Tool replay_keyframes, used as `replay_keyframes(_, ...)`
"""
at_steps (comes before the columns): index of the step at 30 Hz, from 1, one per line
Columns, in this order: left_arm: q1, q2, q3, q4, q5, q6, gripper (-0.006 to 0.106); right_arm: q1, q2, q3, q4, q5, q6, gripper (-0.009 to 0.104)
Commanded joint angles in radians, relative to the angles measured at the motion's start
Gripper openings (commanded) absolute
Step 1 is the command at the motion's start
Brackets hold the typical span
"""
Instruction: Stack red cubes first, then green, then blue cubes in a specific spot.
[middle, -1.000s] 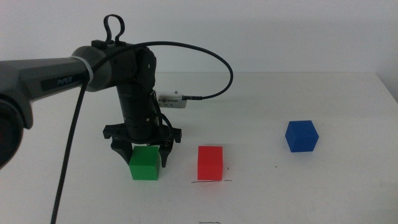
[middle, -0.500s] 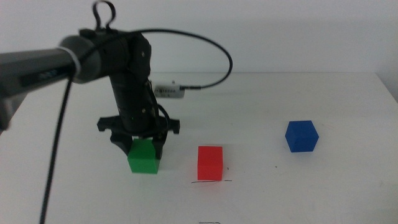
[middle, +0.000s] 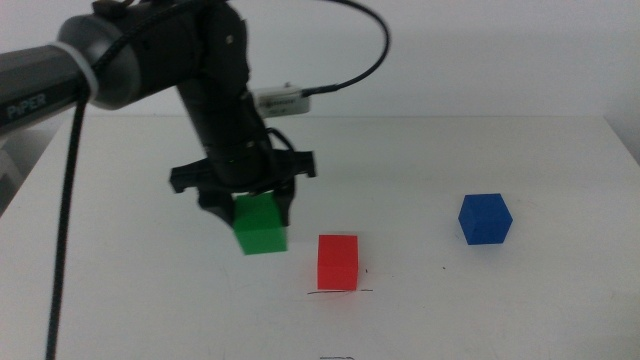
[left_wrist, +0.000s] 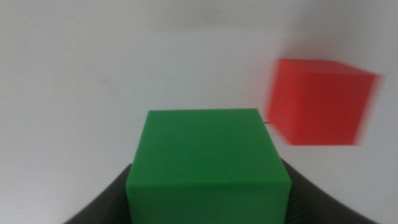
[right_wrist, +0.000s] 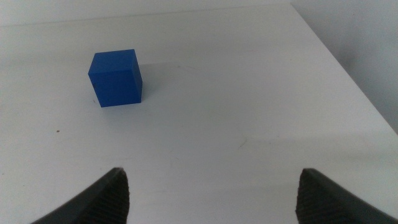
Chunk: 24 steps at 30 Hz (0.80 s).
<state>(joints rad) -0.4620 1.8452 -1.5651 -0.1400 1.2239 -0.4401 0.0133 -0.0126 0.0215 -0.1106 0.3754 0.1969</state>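
My left gripper (middle: 247, 208) is shut on the green cube (middle: 261, 223) and holds it in the air, just left of the red cube (middle: 338, 261). The red cube sits on the table right behind the short black pen line (middle: 338, 292). In the left wrist view the green cube (left_wrist: 208, 162) sits between the jaws, with the red cube (left_wrist: 320, 101) beyond it, blurred. The blue cube (middle: 485, 218) sits alone at the right and also shows in the right wrist view (right_wrist: 115, 78). My right gripper (right_wrist: 211, 186) is open and empty, some way from the blue cube.
A small white connector (middle: 283, 99) with a black cable hangs off the left arm (middle: 120, 55). The white table's right edge (middle: 625, 145) runs past the blue cube. A faint second pen mark (middle: 338, 356) lies near the front edge.
My left gripper has lifted the green cube off the table and carried it right, towards the red cube. The red and blue cubes have not moved.
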Motion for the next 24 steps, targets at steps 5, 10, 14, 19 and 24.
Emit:
replay_keyframes(5,-0.087,-0.02,-0.123,0.025,0.091,-0.076,-0.001,-0.008,-0.015,-0.005,-0.015,-0.058,-0.01,0.074)
replay_keyframes(10,-0.14,0.037,-0.193,0.021,0.091,-0.076,-0.001,-0.008,-0.015,-0.005,-0.015,-0.058,-0.01,0.074)
replay_keyframes(14,-0.174,0.081,-0.247,0.031,0.091,-0.076,-0.001,-0.008,-0.015,-0.005,-0.015,-0.058,-0.01,0.074)
replay_keyframes(19,-0.19,0.126,-0.289,0.032,0.091,-0.076,-0.001,-0.008,-0.015,-0.005,-0.015,-0.057,-0.01,0.074)
replay_keyframes(24,-0.19,0.149,-0.297,0.052,0.091,-0.075,-0.001,-0.008,-0.015,-0.005,-0.015,-0.057,-0.01,0.074)
